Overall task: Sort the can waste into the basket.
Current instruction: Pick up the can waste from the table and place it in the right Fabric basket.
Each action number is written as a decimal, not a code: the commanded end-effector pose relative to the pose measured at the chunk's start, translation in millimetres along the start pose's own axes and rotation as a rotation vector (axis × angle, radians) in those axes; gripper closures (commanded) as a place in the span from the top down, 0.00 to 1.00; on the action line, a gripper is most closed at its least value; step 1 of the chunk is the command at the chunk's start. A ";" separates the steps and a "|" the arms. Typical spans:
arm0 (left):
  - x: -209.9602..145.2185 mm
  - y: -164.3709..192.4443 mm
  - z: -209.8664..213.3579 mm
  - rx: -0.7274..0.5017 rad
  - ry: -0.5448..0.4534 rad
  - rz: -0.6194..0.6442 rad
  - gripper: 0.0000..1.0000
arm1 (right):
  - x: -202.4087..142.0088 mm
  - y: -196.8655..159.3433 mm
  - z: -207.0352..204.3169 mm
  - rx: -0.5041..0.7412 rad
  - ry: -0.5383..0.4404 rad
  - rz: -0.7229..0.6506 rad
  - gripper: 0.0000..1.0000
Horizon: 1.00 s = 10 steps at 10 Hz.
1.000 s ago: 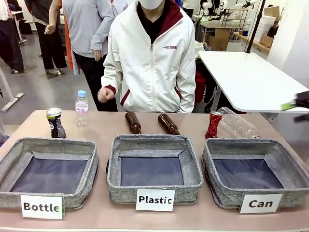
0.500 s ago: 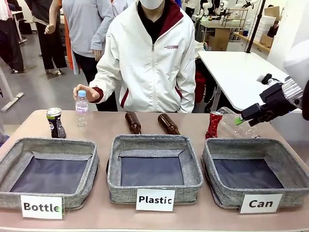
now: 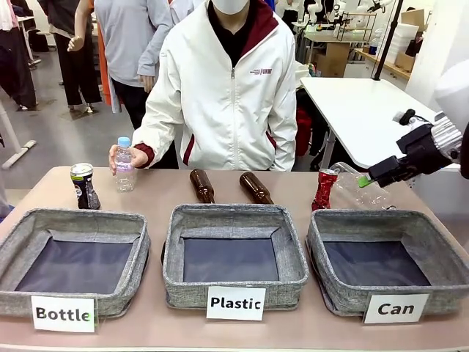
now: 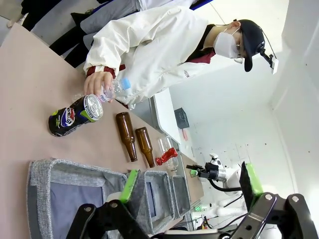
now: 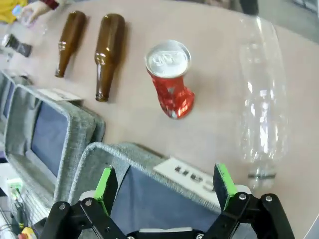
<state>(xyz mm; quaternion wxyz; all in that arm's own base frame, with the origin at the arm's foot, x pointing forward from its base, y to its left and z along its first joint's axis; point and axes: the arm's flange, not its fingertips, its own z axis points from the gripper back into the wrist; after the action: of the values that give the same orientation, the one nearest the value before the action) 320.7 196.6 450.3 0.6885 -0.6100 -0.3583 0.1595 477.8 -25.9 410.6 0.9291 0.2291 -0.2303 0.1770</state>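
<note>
Right claw [image 5: 164, 183] spread wide, facing the dented, shiny red can [image 5: 171, 79]; left claw [image 4: 191, 181] likewise spread, empty.

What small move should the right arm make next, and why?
Probably move the open right gripper forward and down around the dented shiny red metal can. It stands upright just past the grey felt basket marked Can, ungrasped, with a clear plastic bottle lying close beside it.
</note>
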 end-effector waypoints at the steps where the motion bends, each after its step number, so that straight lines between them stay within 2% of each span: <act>1: 0.4 -0.3 1.2 -0.016 0.001 -0.015 1.00 | 14.0 -27.3 -31.1 0.097 -0.134 0.205 1.00; 2: 0.4 -0.3 1.2 -0.016 0.001 -0.015 1.00 | 12.4 -30.8 -42.6 0.156 -0.132 0.303 1.00; 3: 0.4 -0.3 1.2 -0.016 0.001 -0.015 1.00 | 11.8 -33.8 -55.1 0.194 -0.158 0.342 1.00; 6: 0.4 -0.3 1.2 -0.016 0.001 -0.015 1.00 | 7.1 -42.0 -82.4 0.179 -0.188 0.385 1.00; 10: 0.4 -0.3 1.2 -0.016 0.001 -0.015 1.00 | 8.8 -47.3 -107.8 0.210 -0.165 0.389 1.00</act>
<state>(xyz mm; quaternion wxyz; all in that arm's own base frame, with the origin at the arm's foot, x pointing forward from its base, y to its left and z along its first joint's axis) 320.7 196.6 450.3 0.6884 -0.6103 -0.3582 0.1593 535.4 -8.9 317.8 0.8366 0.2863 -0.3086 0.3507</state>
